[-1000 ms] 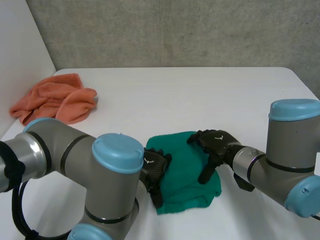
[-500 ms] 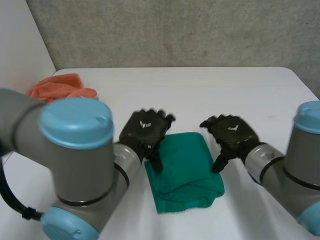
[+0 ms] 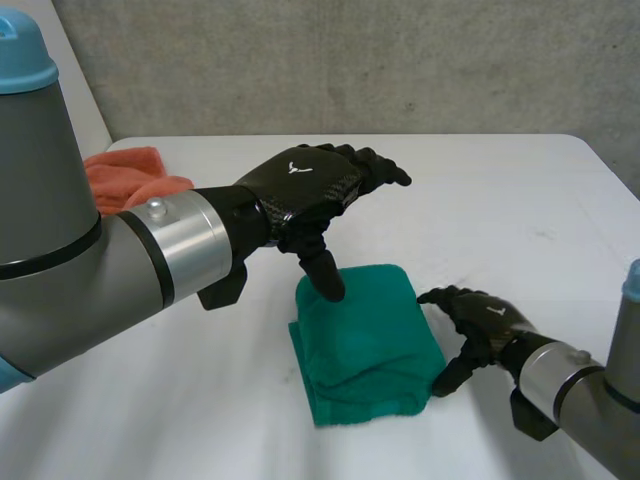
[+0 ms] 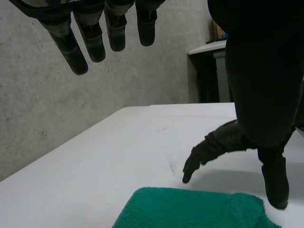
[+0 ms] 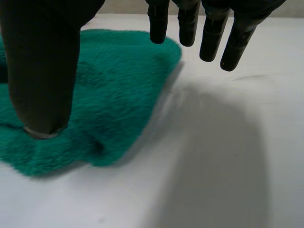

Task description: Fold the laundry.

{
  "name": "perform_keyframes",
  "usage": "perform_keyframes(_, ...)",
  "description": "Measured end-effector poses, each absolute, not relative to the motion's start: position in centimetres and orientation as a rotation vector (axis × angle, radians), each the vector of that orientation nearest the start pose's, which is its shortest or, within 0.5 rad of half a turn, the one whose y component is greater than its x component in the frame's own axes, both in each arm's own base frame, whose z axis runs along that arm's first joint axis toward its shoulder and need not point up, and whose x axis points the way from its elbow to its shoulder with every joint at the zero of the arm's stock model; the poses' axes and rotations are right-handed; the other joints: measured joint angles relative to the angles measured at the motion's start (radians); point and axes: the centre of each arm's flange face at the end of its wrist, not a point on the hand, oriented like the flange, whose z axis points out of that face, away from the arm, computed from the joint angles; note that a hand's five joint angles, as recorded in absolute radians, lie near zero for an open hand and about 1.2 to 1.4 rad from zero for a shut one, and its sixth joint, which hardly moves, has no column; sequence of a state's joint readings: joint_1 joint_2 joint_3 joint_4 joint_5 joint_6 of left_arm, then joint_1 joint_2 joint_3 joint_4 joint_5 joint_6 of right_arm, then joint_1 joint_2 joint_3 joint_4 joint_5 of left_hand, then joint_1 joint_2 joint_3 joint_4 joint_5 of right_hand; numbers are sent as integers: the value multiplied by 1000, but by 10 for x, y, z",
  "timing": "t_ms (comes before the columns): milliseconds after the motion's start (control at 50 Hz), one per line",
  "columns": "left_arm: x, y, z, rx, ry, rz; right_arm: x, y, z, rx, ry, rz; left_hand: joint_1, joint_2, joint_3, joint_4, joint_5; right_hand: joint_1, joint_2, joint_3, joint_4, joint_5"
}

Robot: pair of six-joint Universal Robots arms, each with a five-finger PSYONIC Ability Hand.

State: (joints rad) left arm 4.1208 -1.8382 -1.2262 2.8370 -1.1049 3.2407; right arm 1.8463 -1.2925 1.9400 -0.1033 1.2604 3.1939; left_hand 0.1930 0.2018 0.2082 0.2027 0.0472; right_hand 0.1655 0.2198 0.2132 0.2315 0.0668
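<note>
A green towel [image 3: 365,345] lies folded into a small thick square on the white table [image 3: 480,200], near its front. My left hand [image 3: 305,185] hovers above the towel's far left corner, open, fingers straight and thumb pointing down, holding nothing. In the left wrist view the towel's edge [image 4: 190,209] lies below the spread fingers [image 4: 80,45]. My right hand [image 3: 485,318] rests low beside the towel's right edge, open and empty. Its wrist view has the thumb [image 5: 42,61] over the green towel [image 5: 109,95] and the fingers [image 5: 209,28] above bare table.
A crumpled orange towel [image 3: 130,172] lies at the table's far left, partly behind my left forearm. A grey concrete wall stands behind the table. My right hand [image 4: 213,147] also appears beyond the towel in the left wrist view.
My left hand has lifted off the green towel, up and toward the far side. My right hand has slid off the towel to its right edge, nearer the front.
</note>
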Motion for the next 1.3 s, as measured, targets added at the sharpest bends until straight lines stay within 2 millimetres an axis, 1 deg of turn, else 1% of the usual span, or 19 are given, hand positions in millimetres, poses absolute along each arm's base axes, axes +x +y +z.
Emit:
perform_keyframes(260, -330, -185, 298, -1018, -1779, 1429, 253, -207, 130, -561, 2285, -1237, 0, 0, 0, 0, 0, 70, 58, 70, 47, 43)
perform_keyframes(400, -330, -185, 297, -1017, -1782, 1425, 258, -208, 124, -585, 2285, -1228, 0, 0, 0, 0, 0, 131, 124, 140, 112, 97)
perform_keyframes(420, -330, -185, 296, -1017, -1782, 1424, 260, -209, 122, -592, 2285, -1230, 0, 0, 0, 0, 0, 227, 245, 251, 228, 204)
perform_keyframes(500, -330, -185, 296, -1017, -1782, 1423, 261, -212, 121, -595, 2279, -1250, 0, 0, 0, 0, 0, 294, 321, 337, 319, 285)
perform_keyframes(520, -330, -185, 296, -1017, -1782, 1422, 262, -215, 121, -594, 2275, -1267, 0, 0, 0, 0, 0, 400, 461, 457, 461, 423)
perform_keyframes(580, -331, -185, 295, -1017, -1781, 1423, 261, -220, 121, -587, 2270, -1304, 0, 0, 0, 0, 0, 466, 542, 535, 549, 506)
perform_keyframes(600, -331, -185, 295, -1017, -1781, 1424, 261, -221, 121, -585, 2269, -1314, 0, 0, 0, 0, 0, 541, 636, 628, 650, 605)
perform_keyframes(620, -331, -185, 294, -1018, -1779, 1425, 261, -223, 121, -585, 2269, -1329, 0, 0, 0, 0, 0, 561, 651, 656, 678, 627)
perform_keyframes(660, -331, -185, 294, -1018, -1778, 1426, 260, -224, 122, -590, 2269, -1341, 0, 0, 0, 0, 0, 548, 624, 631, 634, 604)
perform_keyframes(680, -331, -185, 293, -1018, -1778, 1426, 260, -225, 122, -599, 2271, -1351, 0, 0, 0, 0, 0, 489, 543, 562, 554, 536)
perform_keyframes(700, -331, -185, 293, -1018, -1778, 1426, 259, -225, 122, -619, 2277, -1359, 0, 0, 0, 0, 0, 349, 380, 385, 373, 359)
perform_keyframes(760, -331, -184, 293, -1018, -1777, 1427, 257, -222, 121, -669, 2293, -1362, 0, 0, 0, 0, 0, 249, 248, 246, 230, 219)
perform_keyframes(880, -331, -184, 294, -1018, -1774, 1430, 252, -211, 123, -725, 2303, -1364, 0, 0, 0, 0, 0, 215, 240, 234, 215, 204)
perform_keyframes(1040, -331, -182, 294, -1020, -1769, 1431, 246, -197, 124, -736, 2309, -1354, 0, 0, 0, 0, 0, 236, 255, 255, 235, 228)
perform_keyframes(1120, -331, -181, 294, -1021, -1770, 1427, 244, -199, 122, -724, 2307, -1368, 0, 0, 0, 0, 0, 279, 329, 333, 309, 289)
perform_keyframes(1140, -331, -181, 294, -1021, -1770, 1427, 243, -200, 122, -721, 2305, -1374, 0, 0, 0, 0, 0, 333, 406, 415, 394, 365)
perform_keyframes(1180, -331, -181, 294, -1021, -1770, 1426, 243, -201, 122, -717, 2300, -1386, 0, 0, 0, 0, 0, 378, 452, 468, 449, 414)
perform_keyframes(1240, -331, -181, 294, -1021, -1771, 1425, 243, -205, 121, -715, 2290, -1409, 0, 0, 0, 0, 0, 624, 804, 823, 814, 774)
perform_keyframes(1300, -331, -181, 293, -1021, -1771, 1424, 245, -212, 122, -719, 2277, -1442, 0, 0, 0, 0, 0, 725, 913, 956, 944, 881)
